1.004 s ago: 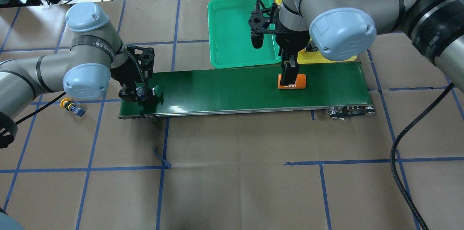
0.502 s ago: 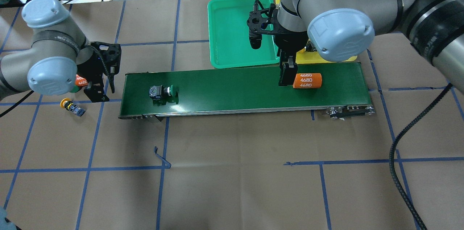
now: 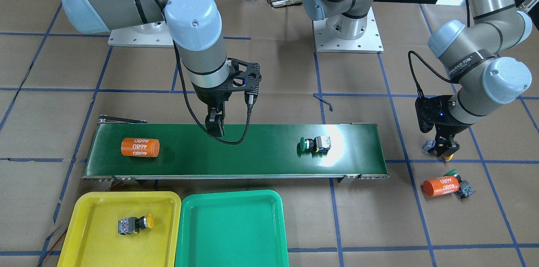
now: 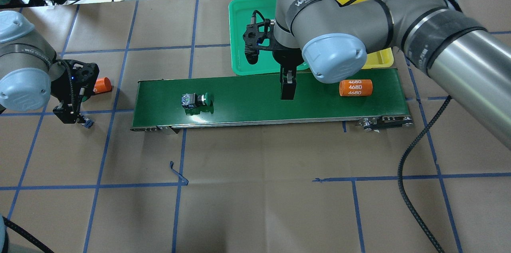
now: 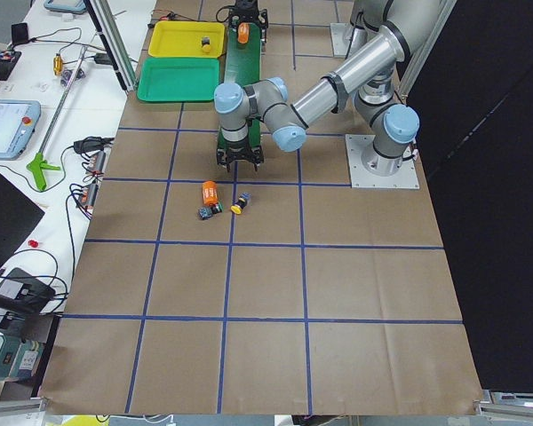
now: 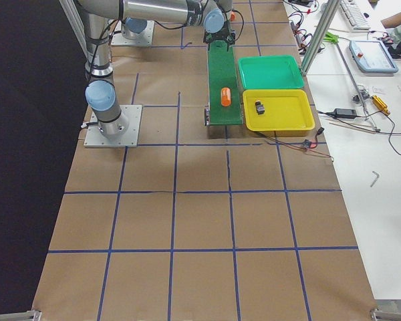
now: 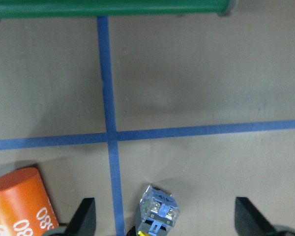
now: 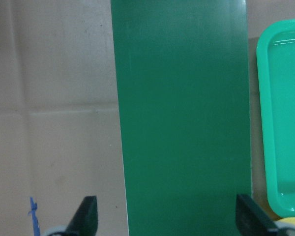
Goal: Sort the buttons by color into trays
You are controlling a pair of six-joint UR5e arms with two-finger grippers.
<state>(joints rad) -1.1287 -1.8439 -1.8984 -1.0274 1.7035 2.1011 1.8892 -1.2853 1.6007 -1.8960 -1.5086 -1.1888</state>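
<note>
Wide open and empty, the left gripper (image 3: 444, 148) is hovering over the yellow button (image 7: 157, 216) on the paper (image 7: 196, 88), which seems to be lying skewed, so closing risks flicking it away; the right gripper (image 4: 287, 91) is moving equally open above the belt (image 4: 239, 93).

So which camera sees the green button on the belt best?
The overhead exterior view: the green button lies unblocked, cap and body clear. Front-facing shows it beside glare; the side views are too far; the wrist views miss it.

Two green buttons (image 3: 313, 144) (image 3: 463, 188), two yellow buttons (image 3: 134, 224) (image 3: 448, 157), two orange cylinders (image 3: 140, 147) (image 3: 440, 186), two trays (image 3: 84, 204) (image 3: 231, 193), one belt (image 3: 252, 153).
</note>
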